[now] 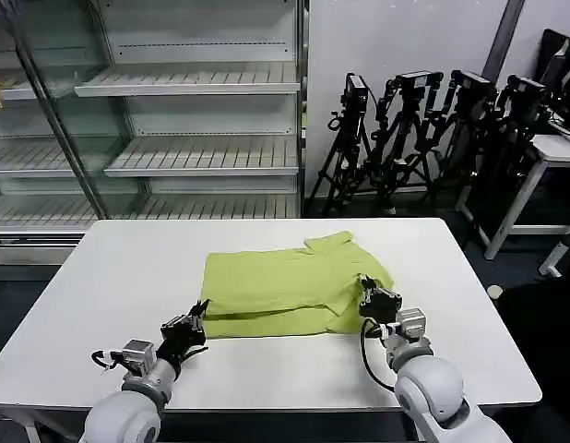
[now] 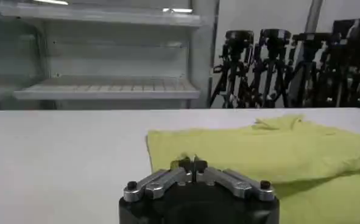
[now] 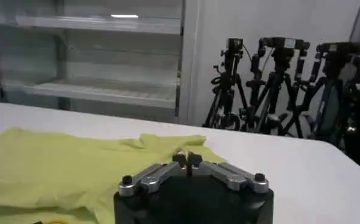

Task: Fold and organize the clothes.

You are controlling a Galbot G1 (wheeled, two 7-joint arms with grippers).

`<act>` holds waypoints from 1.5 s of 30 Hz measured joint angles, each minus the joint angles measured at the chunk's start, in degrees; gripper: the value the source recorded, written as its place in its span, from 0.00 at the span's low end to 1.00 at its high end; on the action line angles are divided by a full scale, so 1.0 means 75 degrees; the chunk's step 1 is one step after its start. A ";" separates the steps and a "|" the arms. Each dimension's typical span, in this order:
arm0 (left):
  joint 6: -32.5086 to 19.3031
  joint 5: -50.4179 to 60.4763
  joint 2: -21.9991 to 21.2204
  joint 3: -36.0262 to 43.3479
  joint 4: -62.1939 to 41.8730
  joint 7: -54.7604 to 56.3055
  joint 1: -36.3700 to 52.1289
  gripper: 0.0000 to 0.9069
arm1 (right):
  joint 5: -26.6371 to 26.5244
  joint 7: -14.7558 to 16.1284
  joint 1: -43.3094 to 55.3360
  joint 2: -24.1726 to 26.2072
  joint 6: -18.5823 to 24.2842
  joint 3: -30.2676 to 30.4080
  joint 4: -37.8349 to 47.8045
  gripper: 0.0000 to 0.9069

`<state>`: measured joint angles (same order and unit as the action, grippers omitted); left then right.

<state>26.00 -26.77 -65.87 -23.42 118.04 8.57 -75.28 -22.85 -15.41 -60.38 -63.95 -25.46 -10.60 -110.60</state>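
right hand (image 1: 366, 293) hovers over the shirt's (image 1: 285, 286) near corner, fingertips together.

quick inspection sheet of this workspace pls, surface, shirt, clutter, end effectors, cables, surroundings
surface: white table, bare around the shirt
job's things: lime yellow-green shirt, partly folded, lying flat mid-table
clutter: nothing seen
end effectors: left end effector shut, low at the shirt's near left corner; right end effector shut, over the shirt's near right edge
cables: black cable looping at the right wrist; another at the left wrist
surroundings: empty shelving behind, tripods to the right
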 measured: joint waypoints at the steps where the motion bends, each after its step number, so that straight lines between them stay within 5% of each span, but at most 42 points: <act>1: 0.0001 0.0001 -0.0011 0.0004 -0.0021 0.0013 0.0013 1.00 | 0.0020 0.0019 0.0006 -0.0005 0.0019 0.0009 0.0018 1.00; 22: -0.0190 0.0082 -0.0291 -0.0154 0.0063 0.0078 -0.0633 1.00 | 0.0294 0.0118 -0.1134 -0.0060 0.0426 -0.0703 -0.0350 1.00; 23: -0.0196 0.0082 -0.0293 -0.0154 0.0037 0.0077 -0.0645 0.91 | 0.0268 0.0109 -0.1214 -0.0052 0.0421 -0.0777 -0.0353 1.00; 24: -0.0202 0.0081 -0.0295 -0.0152 0.0006 0.0078 -0.0648 0.40 | 0.0230 0.0101 -0.1288 -0.0044 0.0414 -0.0847 -0.0356 1.00; 25: -0.0205 0.0080 -0.0301 -0.0150 -0.0028 0.0082 -0.0649 0.04 | 0.0181 0.0092 -0.1361 -0.0038 0.0403 -0.0920 -0.0360 1.00; 29: -0.0203 0.0051 -0.0349 -0.0116 -0.0153 0.0146 -0.0627 0.04 | -0.0086 -0.0001 -0.1684 -0.0057 0.0311 -0.1244 -0.0368 1.00; 30: -0.0206 0.0050 -0.0366 -0.0101 -0.0183 0.0185 -0.0611 0.04 | -0.0135 -0.0024 -0.1748 -0.0059 0.0290 -0.1301 -0.0375 0.80; 31: -0.0219 0.0049 -0.0380 -0.0080 -0.0205 0.0207 -0.0597 0.04 | -0.0174 -0.0051 -0.1818 -0.0062 0.0268 -0.1343 -0.0398 0.26; 32: -0.0229 0.0048 -0.0382 -0.0060 -0.0218 0.0213 -0.0590 0.04 | -0.0218 -0.0076 -0.1902 -0.0067 0.0239 -0.1378 -0.0428 0.07; 33: -0.0239 0.0049 -0.0384 -0.0042 -0.0228 0.0227 -0.0585 0.04 | -0.0265 -0.0097 -0.1976 -0.0069 0.0223 -0.1403 -0.0455 0.00; 45: -0.0255 -0.0036 -0.0323 0.0084 -0.0325 0.0236 -0.0602 0.04 | -0.0455 -0.0197 -0.2607 -0.0103 0.0245 -0.1520 -0.0801 0.00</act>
<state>24.09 -27.04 -68.30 -22.79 115.60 10.34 -79.79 -26.26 -16.89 -79.94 -64.72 -23.62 -22.00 -116.61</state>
